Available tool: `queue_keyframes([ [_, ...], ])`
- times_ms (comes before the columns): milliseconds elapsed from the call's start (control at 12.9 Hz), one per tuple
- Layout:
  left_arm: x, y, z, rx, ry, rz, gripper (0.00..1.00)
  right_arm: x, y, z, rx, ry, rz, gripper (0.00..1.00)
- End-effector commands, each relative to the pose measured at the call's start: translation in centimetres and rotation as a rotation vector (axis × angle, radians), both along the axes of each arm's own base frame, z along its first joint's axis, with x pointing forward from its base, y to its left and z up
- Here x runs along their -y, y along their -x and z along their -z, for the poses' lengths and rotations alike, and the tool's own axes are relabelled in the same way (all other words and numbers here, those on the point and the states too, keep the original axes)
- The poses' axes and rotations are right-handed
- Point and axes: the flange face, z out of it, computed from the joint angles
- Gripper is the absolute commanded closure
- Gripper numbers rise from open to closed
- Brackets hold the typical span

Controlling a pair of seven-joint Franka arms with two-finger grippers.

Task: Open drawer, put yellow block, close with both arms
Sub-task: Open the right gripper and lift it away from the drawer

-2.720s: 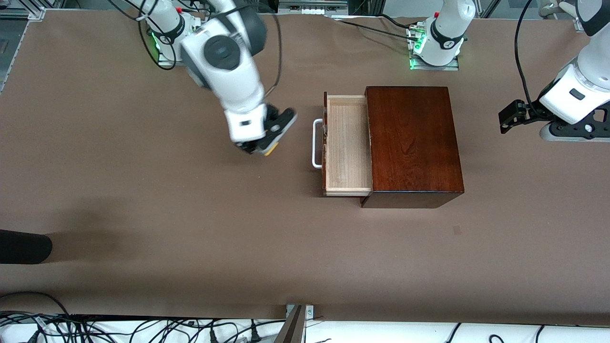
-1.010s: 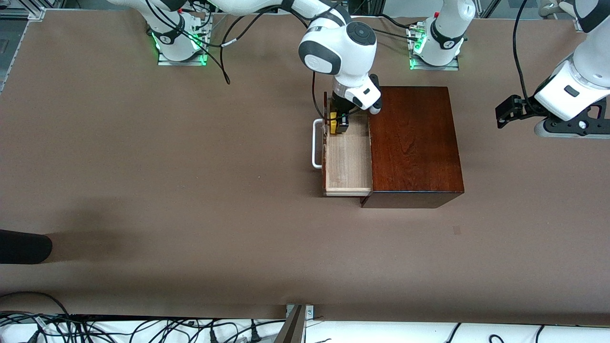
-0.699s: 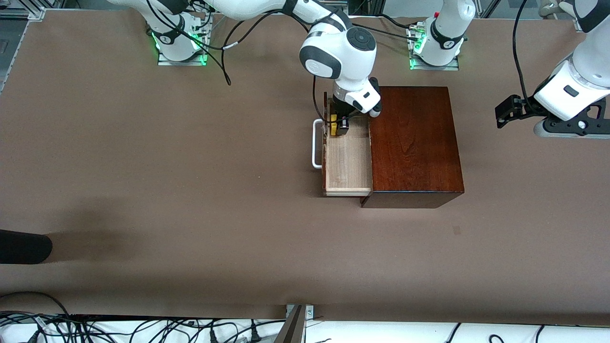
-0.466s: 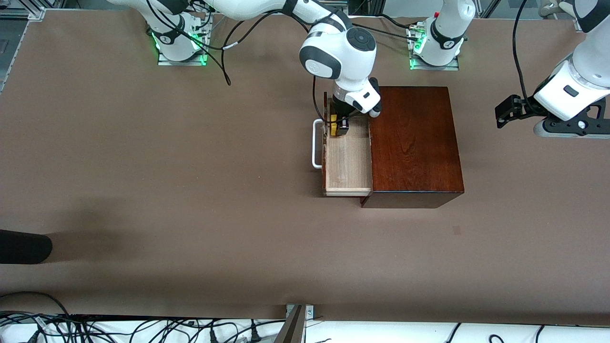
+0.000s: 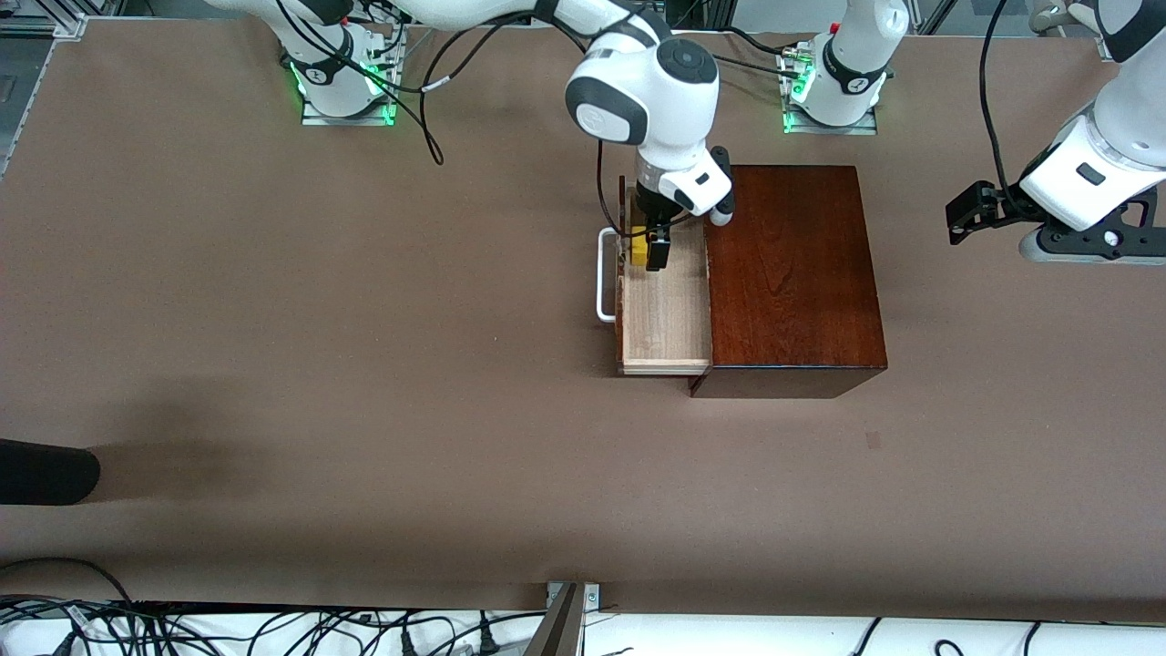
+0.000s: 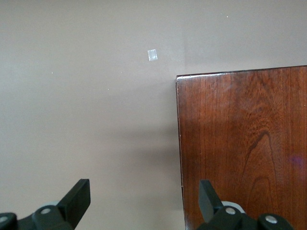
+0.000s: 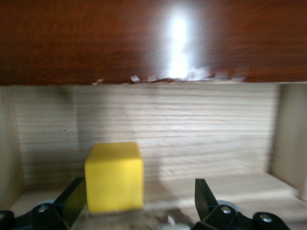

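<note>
The dark reddish-brown box (image 5: 788, 273) stands mid-table with its drawer (image 5: 665, 314) pulled out toward the right arm's end; the white handle (image 5: 603, 273) is on its front. My right gripper (image 5: 649, 248) is down in the drawer, at the end farther from the front camera. It is open (image 7: 139, 199). The yellow block (image 5: 639, 251) sits on the drawer floor (image 7: 201, 139) against one finger (image 7: 72, 201), apart from the other; it also shows in the right wrist view (image 7: 114, 176). My left gripper (image 5: 964, 211) waits open (image 6: 144, 199) over the table at the left arm's end, the box (image 6: 244, 143) below its camera.
A dark rounded object (image 5: 46, 471) lies at the table's edge at the right arm's end. A small pale mark (image 5: 873, 440) is on the table nearer to the front camera than the box; it also shows in the left wrist view (image 6: 152, 55). Cables run along the front edge.
My right gripper carried the yellow block from over the bare table into the drawer, lowered it and opened its fingers. The left arm has barely moved.
</note>
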Motion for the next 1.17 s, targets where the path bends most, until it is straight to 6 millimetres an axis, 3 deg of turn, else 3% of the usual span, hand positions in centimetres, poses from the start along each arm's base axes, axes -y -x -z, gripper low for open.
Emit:
queue_keyframes([
  [0,0.3,0.4,-0.8,-0.005,0.022,0.019,0.0,2.5,-1.7,-6.9,0.052,-0.03,0.029,0.0],
  [311,0.5,0.4,-0.8,-0.008,0.039,0.02,0.0,10.0,-8.0,-15.0,0.101,-0.119,0.18,0.0],
  [466,0.8,0.6,-0.6,-0.026,0.048,0.021,0.0,14.4,-10.9,-17.6,0.077,-0.157,0.268,0.0],
  [544,1.4,0.8,-0.7,-0.029,0.049,0.032,0.0,16.6,-12.3,-17.9,0.062,-0.151,0.311,0.0],
  [622,1.5,0.8,-0.6,-0.032,0.049,0.033,0.0,18.9,-12.8,-20.2,0.076,-0.151,0.351,0.0],
  [777,3.1,1.2,-0.7,-0.05,0.065,0.057,0.0,23.8,-15.2,-21.4,0.051,-0.145,0.454,0.0],
  [855,4.6,1.3,-1.0,-0.061,0.069,0.083,0.0,27.1,-16.4,-22.3,-0.005,-0.174,0.531,0.0],
  [1088,9.9,1.7,1.0,-0.126,0.069,0.185,0.0,35.2,-18.3,-24.3,-0.053,-0.242,0.704,0.0],
])
